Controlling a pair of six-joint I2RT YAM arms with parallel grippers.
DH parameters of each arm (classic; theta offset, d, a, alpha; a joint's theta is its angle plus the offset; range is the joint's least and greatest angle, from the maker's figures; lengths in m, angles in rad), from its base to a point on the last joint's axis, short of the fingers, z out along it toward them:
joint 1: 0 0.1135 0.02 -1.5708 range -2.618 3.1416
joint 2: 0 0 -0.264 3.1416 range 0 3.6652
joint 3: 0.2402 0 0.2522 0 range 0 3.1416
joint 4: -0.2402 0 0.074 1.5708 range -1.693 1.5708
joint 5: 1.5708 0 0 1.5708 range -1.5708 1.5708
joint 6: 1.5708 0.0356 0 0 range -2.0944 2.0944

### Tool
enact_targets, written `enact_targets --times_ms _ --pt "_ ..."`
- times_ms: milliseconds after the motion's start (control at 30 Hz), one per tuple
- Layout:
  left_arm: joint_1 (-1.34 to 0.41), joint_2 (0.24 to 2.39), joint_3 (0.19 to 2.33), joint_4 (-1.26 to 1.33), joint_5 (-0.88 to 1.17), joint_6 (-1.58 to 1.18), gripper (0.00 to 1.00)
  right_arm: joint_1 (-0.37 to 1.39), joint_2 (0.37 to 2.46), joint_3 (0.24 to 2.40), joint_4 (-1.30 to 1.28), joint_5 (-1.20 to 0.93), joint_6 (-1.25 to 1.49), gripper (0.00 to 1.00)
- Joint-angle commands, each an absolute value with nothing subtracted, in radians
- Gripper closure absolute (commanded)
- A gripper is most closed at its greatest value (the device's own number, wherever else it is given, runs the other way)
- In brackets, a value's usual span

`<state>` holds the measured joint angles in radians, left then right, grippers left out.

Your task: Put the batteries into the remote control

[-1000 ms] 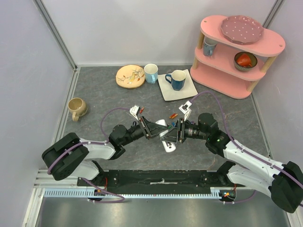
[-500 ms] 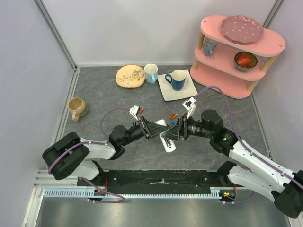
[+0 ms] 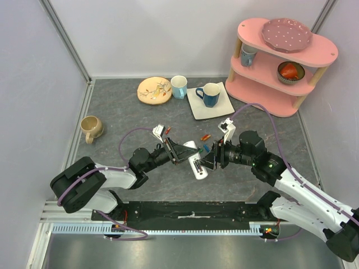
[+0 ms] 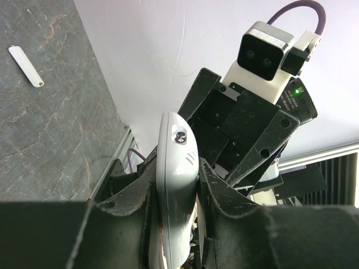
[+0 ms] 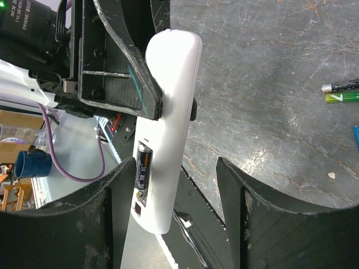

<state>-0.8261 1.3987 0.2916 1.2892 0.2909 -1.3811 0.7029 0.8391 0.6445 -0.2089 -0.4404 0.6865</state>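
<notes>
Left fingers (image 4: 126, 210) clenched on the remote control (image 5: 168, 106), one dark battery (image 5: 142, 165) seated in its recess, right fingers (image 5: 263, 218) released and straddling its lower end, loose batteries (image 5: 343, 97) lying nearby on the table (image 5: 269, 61).

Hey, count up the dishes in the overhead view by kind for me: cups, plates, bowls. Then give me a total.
Cups: 4
Plates: 3
Bowls: 1
Total: 8
</notes>
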Motion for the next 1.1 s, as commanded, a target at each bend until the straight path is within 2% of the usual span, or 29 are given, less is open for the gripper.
enact_targets --times_ms 0,1067 --pt "-0.824 1.381 0.295 1.652 0.296 -1.348 0.98 0.703 0.821 0.653 -0.222 -0.417 0.652 0.33" --pt "-0.824 1.391 0.333 1.623 0.276 -1.358 0.98 0.706 0.850 0.611 -0.196 -0.456 0.676 0.34"
